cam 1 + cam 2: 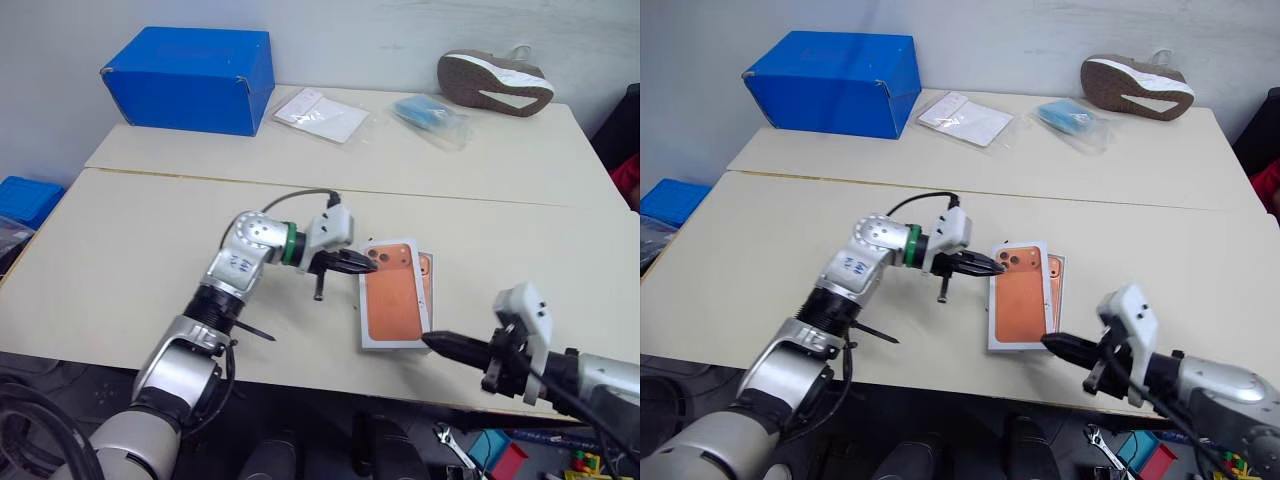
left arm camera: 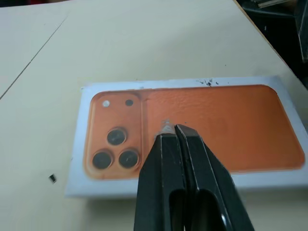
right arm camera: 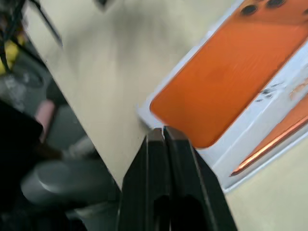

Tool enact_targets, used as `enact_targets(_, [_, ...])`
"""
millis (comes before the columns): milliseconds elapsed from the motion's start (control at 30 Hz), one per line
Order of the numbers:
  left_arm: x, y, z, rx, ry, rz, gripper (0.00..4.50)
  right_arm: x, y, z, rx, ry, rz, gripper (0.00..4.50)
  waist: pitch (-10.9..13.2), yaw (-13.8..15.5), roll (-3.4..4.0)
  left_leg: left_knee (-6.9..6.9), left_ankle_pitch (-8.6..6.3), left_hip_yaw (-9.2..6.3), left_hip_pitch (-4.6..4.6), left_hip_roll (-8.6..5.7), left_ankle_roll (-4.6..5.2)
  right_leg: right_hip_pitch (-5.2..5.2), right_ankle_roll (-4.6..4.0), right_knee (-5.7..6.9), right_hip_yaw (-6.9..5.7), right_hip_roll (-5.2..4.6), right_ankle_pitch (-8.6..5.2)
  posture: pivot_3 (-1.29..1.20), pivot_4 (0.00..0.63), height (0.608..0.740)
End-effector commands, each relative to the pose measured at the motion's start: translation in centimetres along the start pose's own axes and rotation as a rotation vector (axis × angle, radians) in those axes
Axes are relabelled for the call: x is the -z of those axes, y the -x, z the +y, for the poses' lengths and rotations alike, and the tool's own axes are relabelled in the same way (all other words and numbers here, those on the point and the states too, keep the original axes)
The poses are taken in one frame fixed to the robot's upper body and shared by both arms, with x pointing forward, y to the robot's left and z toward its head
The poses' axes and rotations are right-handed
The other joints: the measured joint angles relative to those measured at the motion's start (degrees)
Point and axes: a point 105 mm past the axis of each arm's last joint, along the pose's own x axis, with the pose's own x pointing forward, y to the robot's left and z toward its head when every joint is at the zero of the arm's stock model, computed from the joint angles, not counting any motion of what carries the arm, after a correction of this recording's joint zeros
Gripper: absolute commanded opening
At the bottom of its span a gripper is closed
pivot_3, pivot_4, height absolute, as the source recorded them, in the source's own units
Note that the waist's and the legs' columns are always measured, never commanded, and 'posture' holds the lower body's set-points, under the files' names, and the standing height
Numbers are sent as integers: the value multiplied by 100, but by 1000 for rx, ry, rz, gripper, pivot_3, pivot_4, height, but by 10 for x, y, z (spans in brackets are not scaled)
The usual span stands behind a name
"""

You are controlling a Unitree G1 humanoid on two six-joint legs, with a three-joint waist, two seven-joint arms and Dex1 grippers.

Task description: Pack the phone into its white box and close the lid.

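Two robot arms reach over a pale beige table (image 1: 150, 270), with the lid (image 1: 392, 296) as the landmark for everything else.

Nearest the camera, the right gripper (image 1: 432, 341) hangs at the table's near edge, just off the lid's near corner. Its two black fingers are pressed together with nothing between them. Whether the tip touches the lid cannot be told.

The lid lies flat near the table's near edge, its outside up, showing an orange phone picture with a cluster of dark lenses at the far left corner. It sits slightly askew. Along its right side a thin strip of orange-copper peeks out from beneath, which appears to be the phone (image 1: 427, 283); whether it rests in the white box cannot be seen, since the lid covers that spot.

The left gripper (image 1: 368, 263) comes in from the lid's left and points across its far end, its tip over the printed lenses. Its fingers are also closed tight and hold nothing. In the left wrist view the joined fingertips (image 2: 174, 133) sit over the orange print; actual contact is unclear.

Well beyond the lid, on the far table, lie a clear bag with white paper (image 1: 320, 113), a blue packet (image 1: 432, 116), a blue box (image 1: 190, 80) at the far left, and a shoe (image 1: 495, 84) sole-up at the far right.
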Motion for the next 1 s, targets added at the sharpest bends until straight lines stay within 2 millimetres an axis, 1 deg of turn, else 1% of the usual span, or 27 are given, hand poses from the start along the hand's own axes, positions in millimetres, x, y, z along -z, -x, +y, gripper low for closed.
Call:
enact_targets(33, [8, 24, -7, 42, -11, 65, 0, 7, -8, 12, -53, 198, 60, 28, 0, -7, 1, 0, 0, -1, 0, 0, -1, 0, 0, -1, -1, 1, 0, 0, 150, 740])
enact_targets(100, [23, 27, -12, 68, -6, 129, 0, 13, -12, 12, -63, 247, 78, 28, 0, -1, 1, 0, 0, -1, 4, -1, -2, 1, 0, 0, -2, 3, 0, 0, 150, 740])
enact_targets(167, [36, 21, -14, 82, -15, 179, 0, 16, -15, 10, -62, 273, 84, 28, 0, 57, 0, 2, 0, -3, 2, -4, -2, 5, 0, -3, -5, 0, 0, 0, 150, 740])
enact_targets(233, [40, 11, -12, 72, -31, 190, 0, 19, -17, 8, -63, 281, 84, 28, 0, 138, -1, 6, 0, -5, -2, -9, 0, 7, 0, -10, -9, -2, 0, 0, 150, 740])
enact_targets(333, [36, -13, -1, 46, -37, 161, 0, 27, -22, 3, -53, 279, 87, 28, 1, 201, -7, 8, -2, -7, -11, -13, 5, 5, 0, -18, -16, -4, 0, 0, 150, 740])
enact_targets(400, [33, -25, 4, 34, -35, 143, 0, 32, -25, -1, -39, 278, 93, 28, 2, 220, -10, 11, -2, -6, -17, -16, 6, 4, 0, -20, -22, -5, 0, 0, 150, 740])
enact_targets(467, [30, -32, 8, 31, -34, 131, 0, 36, -26, -5, -26, 278, 97, 28, 4, 214, -13, 11, -2, -5, -18, -17, 7, 2, 1, -19, -24, -6, 0, 0, 150, 740])
enact_targets(600, [16, -46, 18, 15, -37, 81, 0, 41, -28, -10, 5, 271, 82, 28, 4, 165, -12, 10, -1, -2, -13, -14, 6, 1, 1, -13, -25, -3, 1, 0, 150, 740])
enact_targets(733, [9, -54, 22, 11, -46, 60, 0, 40, -28, -12, 35, 237, 44, 28, 4, 136, -12, 10, -1, -1, -7, -12, 4, 2, 1, -6, -22, -3, 1, 0, 150, 740])
enact_targets(833, [9, -56, 23, 11, -51, 62, 0, 39, -28, -13, 57, 222, 28, 28, 4, 135, -12, 11, 0, -1, -6, -12, 4, 2, 1, -3, -21, -3, 1, 0, 150, 740])
enact_targets(933, [11, -55, 22, 18, -58, 68, 0, 38, -27, -12, 62, 214, 21, 28, 4, 140, -12, 12, 0, -1, -5, -13, 4, 2, 1, -1, -22, -4, 1, 0, 150, 740])
enact_targets(1000, [15, -49, 22, 20, -60, 81, 0, 35, -27, -12, 70, 211, 6, 28, 4, 139, -12, 12, 0, -1, -5, -13, 4, 2, 1, -1, -22, -3, 1, 0, 150, 740])
